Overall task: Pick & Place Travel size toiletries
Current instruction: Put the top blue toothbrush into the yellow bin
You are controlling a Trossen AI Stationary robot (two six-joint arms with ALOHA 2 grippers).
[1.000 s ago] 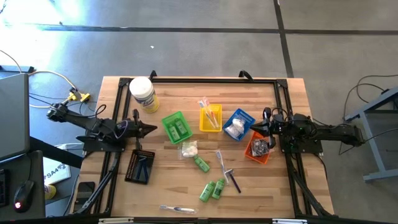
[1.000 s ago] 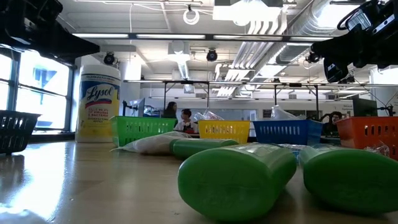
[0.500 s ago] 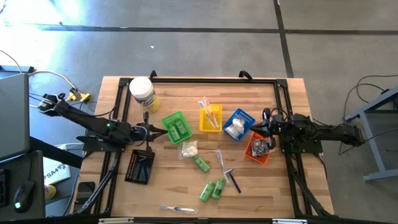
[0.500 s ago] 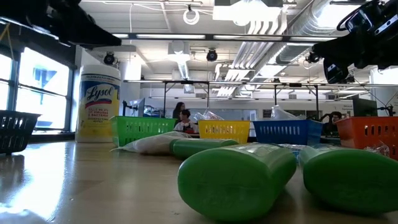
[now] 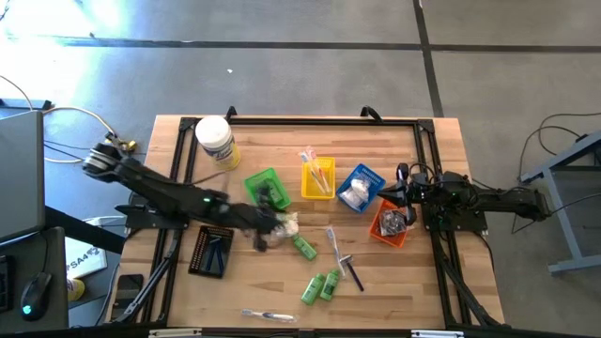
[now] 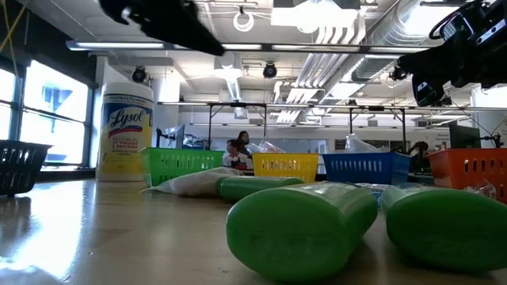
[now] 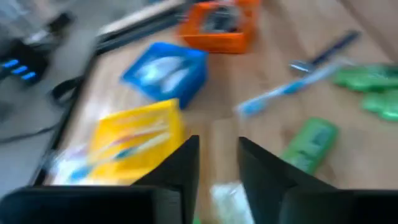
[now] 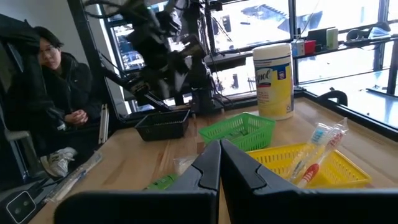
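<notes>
Loose toiletries lie in the middle of the table: a white packet (image 5: 287,223), a green tube (image 5: 303,247), two more green tubes (image 5: 319,286), a wrapped toothbrush (image 5: 331,239), a razor (image 5: 353,273) and a wrapped item (image 5: 266,315) near the near edge. My left gripper (image 5: 272,226) hovers open just left of the white packet; in its wrist view the gripper (image 7: 217,163) has the packet (image 7: 229,200) below its gap and the tube (image 7: 308,146) beyond. My right gripper (image 5: 402,193) waits shut (image 8: 219,155) above the orange tray (image 5: 390,226).
A green tray (image 5: 268,191), yellow tray (image 5: 317,178), blue tray (image 5: 360,188) and the orange tray stand in a row across the table; a black tray (image 5: 211,251) sits at the left, and a white jar (image 5: 216,141) at the far left corner. A person (image 8: 53,93) sits beyond the table.
My left arm has swung quickly from the table's left edge toward the right and the near side, passing the green tray, and now reaches over the white packet. The right arm and all the toiletries have stayed where they were.
</notes>
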